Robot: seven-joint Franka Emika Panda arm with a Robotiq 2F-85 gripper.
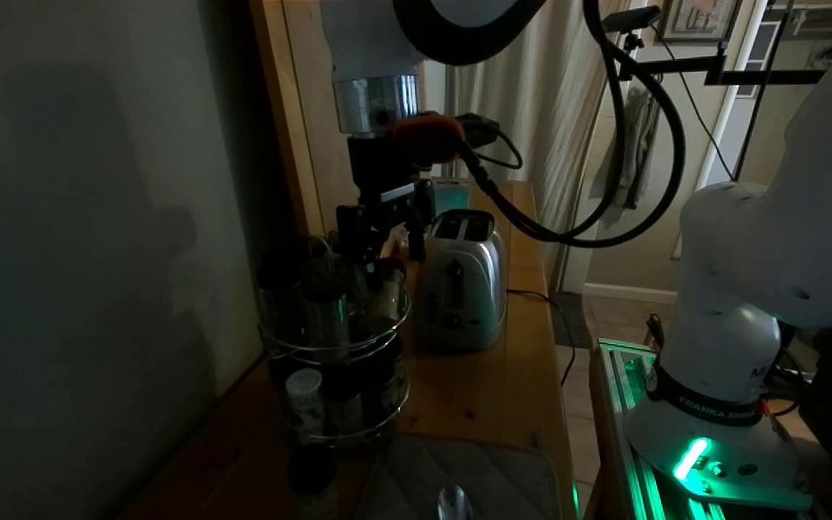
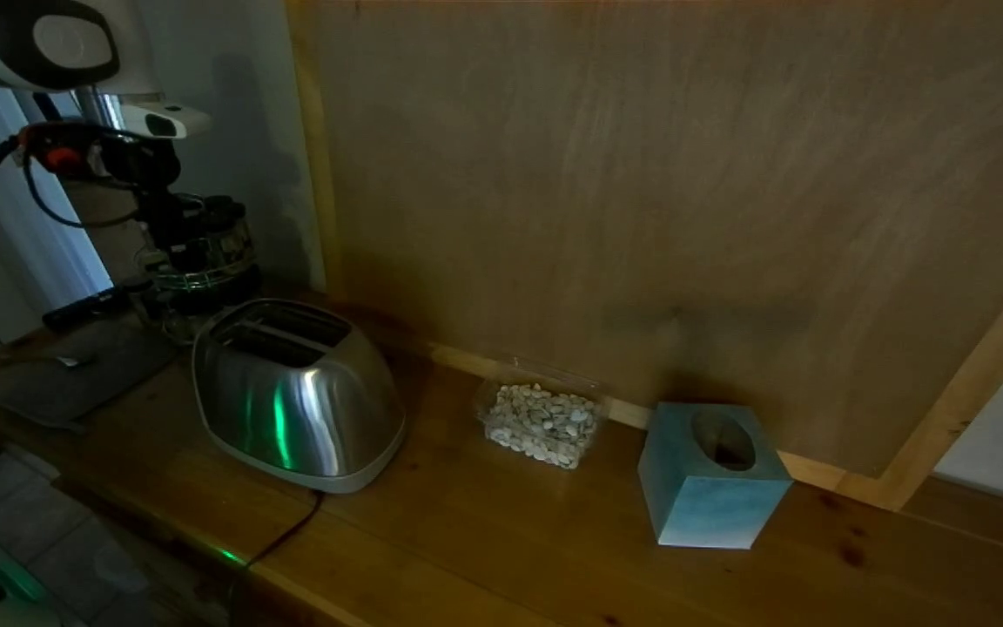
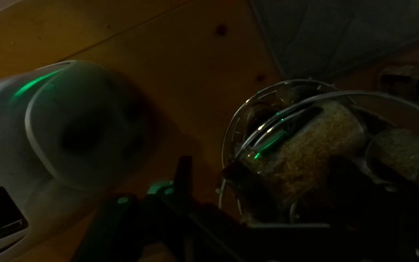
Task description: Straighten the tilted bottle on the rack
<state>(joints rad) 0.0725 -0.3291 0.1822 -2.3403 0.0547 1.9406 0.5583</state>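
Note:
The tilted bottle (image 1: 387,295) leans on the upper tier of the round wire rack (image 1: 344,352). In the wrist view the bottle (image 3: 304,145) has yellowish flaky contents and a dark cap, and leans out across the rim of the rack (image 3: 227,134). My gripper (image 1: 391,253) is open just above the rack, its fingers spread on two sides of the bottle's cap end. In the wrist view the gripper (image 3: 262,162) has its left finger outside the rack and its dark right finger over the bottles. Contact cannot be told. The rack (image 2: 197,280) is partly hidden behind the arm in an exterior view.
A silver toaster (image 1: 463,289) stands close beside the rack. A wall (image 1: 134,217) is on the rack's far side. A grey mat (image 1: 474,469) with a spoon (image 1: 453,502) lies in front. A pebble box (image 2: 543,422) and a blue tissue box (image 2: 715,475) stand beyond the toaster.

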